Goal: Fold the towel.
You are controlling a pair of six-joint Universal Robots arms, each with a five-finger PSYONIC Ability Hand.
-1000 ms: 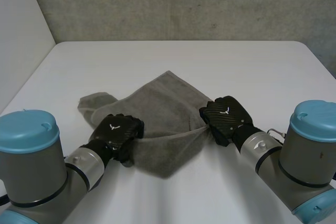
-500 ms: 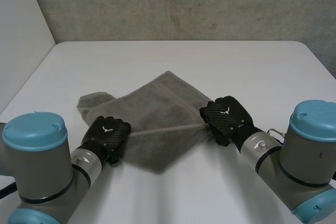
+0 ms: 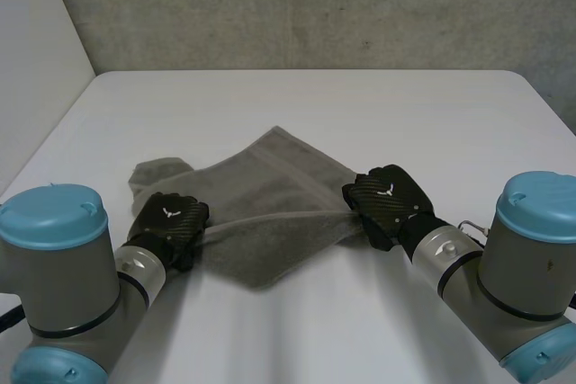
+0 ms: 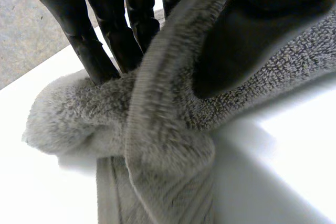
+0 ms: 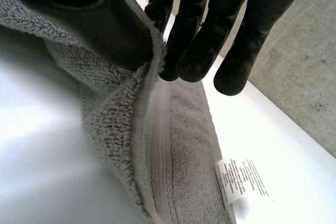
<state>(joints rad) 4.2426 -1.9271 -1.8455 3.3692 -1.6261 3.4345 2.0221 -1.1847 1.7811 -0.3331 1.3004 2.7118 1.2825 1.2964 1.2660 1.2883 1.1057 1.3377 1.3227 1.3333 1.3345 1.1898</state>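
Note:
A grey towel (image 3: 265,195) lies rumpled on the white table (image 3: 297,105), stretched between my two hands. My left hand (image 3: 169,223) is shut on the towel's left end; its thumb (image 4: 247,40) presses a thick fold of towel (image 4: 157,129) against the fingers (image 4: 105,30). My right hand (image 3: 387,200) is shut on the towel's right edge, where the thumb (image 5: 89,19) and fingers (image 5: 194,40) pinch the hemmed border (image 5: 152,145). A white care label (image 5: 239,179) hangs from the towel beyond the right hand's fingertips. The edge between the hands runs taut and slightly raised.
A grey concrete wall (image 3: 297,6) rises behind the table's far edge. Bare white tabletop surrounds the towel on all sides. My two arms with light-blue caps (image 3: 54,218) (image 3: 540,209) stand at the near corners.
My left hand has slid left along the towel's near edge and closed on its left end, drawing the edge straighter. The right hand has kept its grip and place.

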